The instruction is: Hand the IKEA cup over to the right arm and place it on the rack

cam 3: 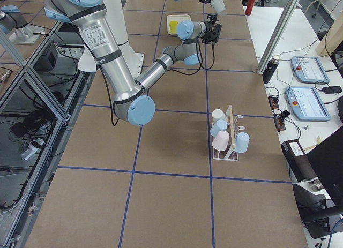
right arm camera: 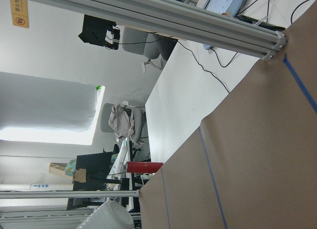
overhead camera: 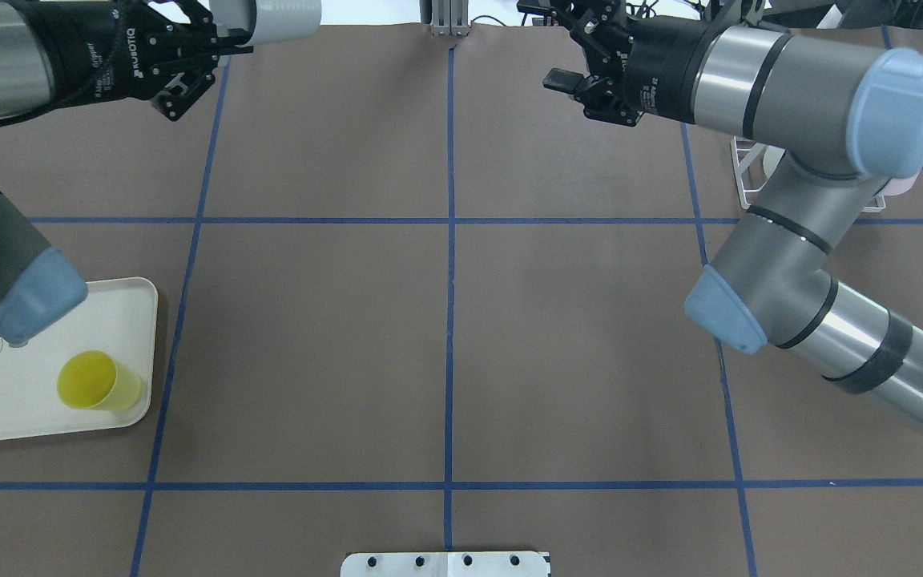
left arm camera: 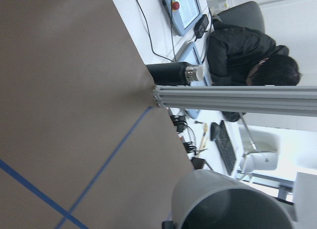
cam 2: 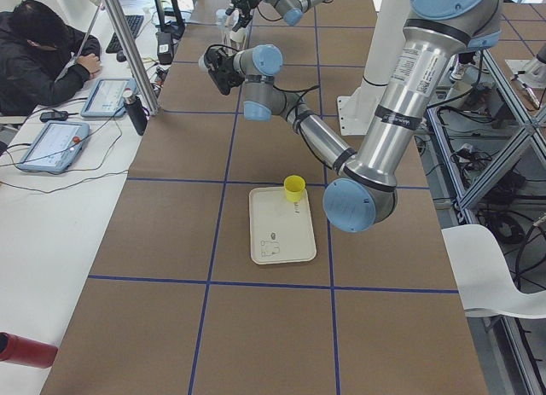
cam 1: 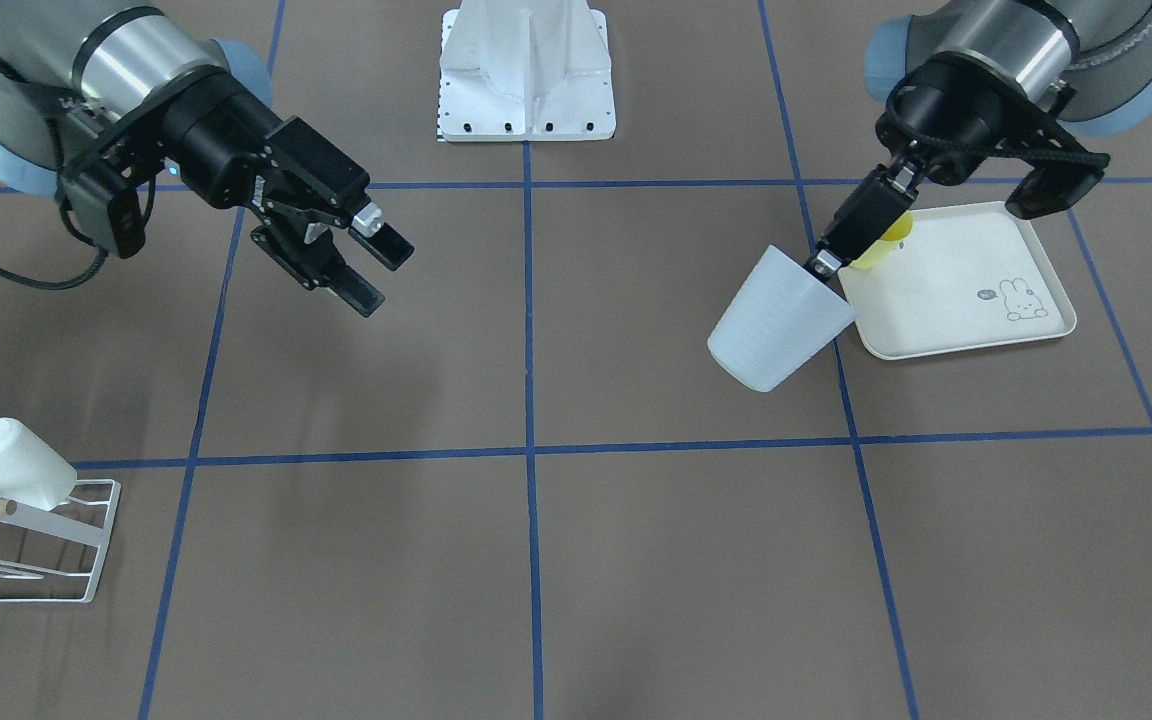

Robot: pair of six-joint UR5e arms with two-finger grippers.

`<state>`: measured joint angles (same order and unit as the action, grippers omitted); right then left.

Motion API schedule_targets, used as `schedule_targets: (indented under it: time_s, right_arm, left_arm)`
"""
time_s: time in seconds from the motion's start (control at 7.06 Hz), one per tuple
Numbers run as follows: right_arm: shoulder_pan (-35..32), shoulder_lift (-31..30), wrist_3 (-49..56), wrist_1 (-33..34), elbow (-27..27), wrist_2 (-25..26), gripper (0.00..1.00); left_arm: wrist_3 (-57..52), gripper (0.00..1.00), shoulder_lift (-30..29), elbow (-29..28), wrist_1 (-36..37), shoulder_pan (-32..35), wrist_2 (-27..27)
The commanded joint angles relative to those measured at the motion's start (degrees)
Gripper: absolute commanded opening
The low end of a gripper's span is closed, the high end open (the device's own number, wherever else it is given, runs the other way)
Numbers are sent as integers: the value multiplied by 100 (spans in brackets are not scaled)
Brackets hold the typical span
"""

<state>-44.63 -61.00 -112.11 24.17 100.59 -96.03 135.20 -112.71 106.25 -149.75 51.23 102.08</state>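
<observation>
IKEA cup vs fingers: the translucent white IKEA cup (cam 1: 774, 325) hangs from the left gripper (cam 1: 824, 265), pinched at the rim. Its mouth faces the gripper and its base points away, toward the middle of the table (cam 1: 686, 560). It is tilted and looks lifted off the table. It is high in the air, well away from the tray (cam 1: 966, 320) and well apart from the rack (cam 1: 66, 560).
Left gripper: the fingers (cam 1: 851, 225) are closed tight on the cup wall at the rim. Cannot tell which finger is inside and which outside. The left wrist view shows the cup's open mouth at the bottom of the frame.
Right gripper: the right gripper (cam 1: 381, 272) has its fingers (cam 1: 394, 245) wide apart, holding nothing and touching nothing. It is above the table, across the centre line from the cup, with a clear gap to it.
Rack: white wire, at the table end on the robot's right. In the front view one white cup (cam 1: 11, 462) sits slanted on a prong.
Counts: 2 arms, 2 grippers. 1 cup in hand. 1 yellow cup (overhead camera: 97, 383) on the tray. 4 cups on the rack in the right side view (white, light blue, pink, blue). 1 tray with a rabbit drawing. 1 rack. 1 person (cam 2: 43, 49) seated at the side desk.
</observation>
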Motion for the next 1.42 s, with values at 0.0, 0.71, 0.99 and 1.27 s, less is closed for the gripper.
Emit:
schedule_targets:
  time_s: [0.0,0.71,0.99,1.27]
  right_arm:
    - [244,18,-433,-465,-21,436,100]
    - [367,132,-627,-774,-74,585,100]
    - [376,141,-627,-765,-100,594,100]
    - [411,141,-619,-765,-118,594,100]
  left_arm:
    - [1224,0,-128,-382,-1373,-664,-1195]
    - [2195,0,-1024,-1325,-2629,-1526,-2288]
    - [2151,0,-1147,-1413,-2612,-1765,-2386]
    - [2151,0,-1209,-1414,-2603,-1844,-2395]
